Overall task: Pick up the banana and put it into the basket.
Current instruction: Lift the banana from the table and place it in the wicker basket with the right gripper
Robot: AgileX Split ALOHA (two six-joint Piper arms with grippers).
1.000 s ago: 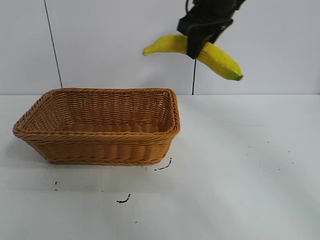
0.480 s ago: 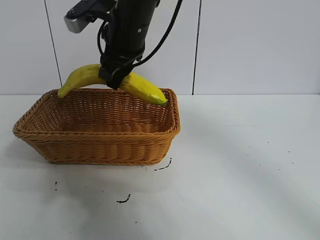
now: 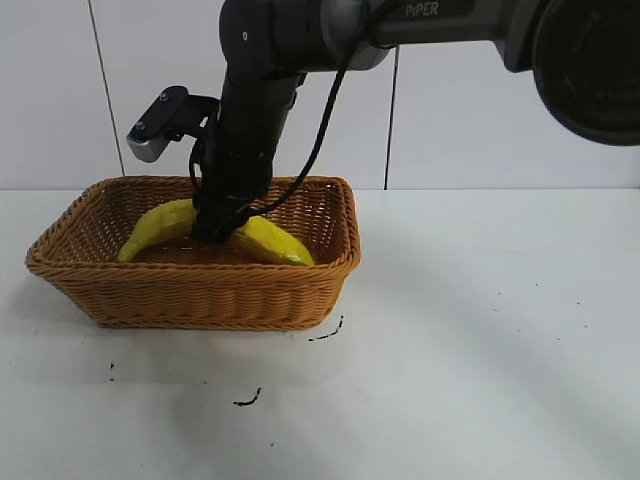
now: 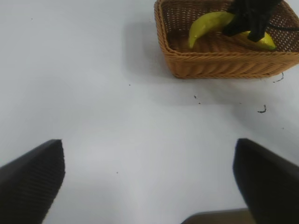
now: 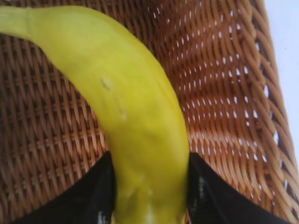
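The yellow banana (image 3: 265, 240) hangs low inside the orange-brown wicker basket (image 3: 200, 290), at or just above its floor. My right gripper (image 3: 222, 225) reaches down into the basket and is shut on the banana's middle. In the right wrist view the banana (image 5: 135, 116) fills the space between the two black fingers (image 5: 98, 196), with the basket's woven floor (image 5: 224, 116) close behind it. In the left wrist view the basket (image 4: 219, 65) and banana (image 4: 205, 25) show far off. My left gripper (image 4: 149, 186) is open and empty over bare table, out of the exterior view.
The white table (image 3: 480, 330) carries a few small black marks (image 3: 247, 400) in front of the basket. A white panelled wall stands behind.
My right gripper has carried the banana from high at the right, leftwards over the basket, then down into it.
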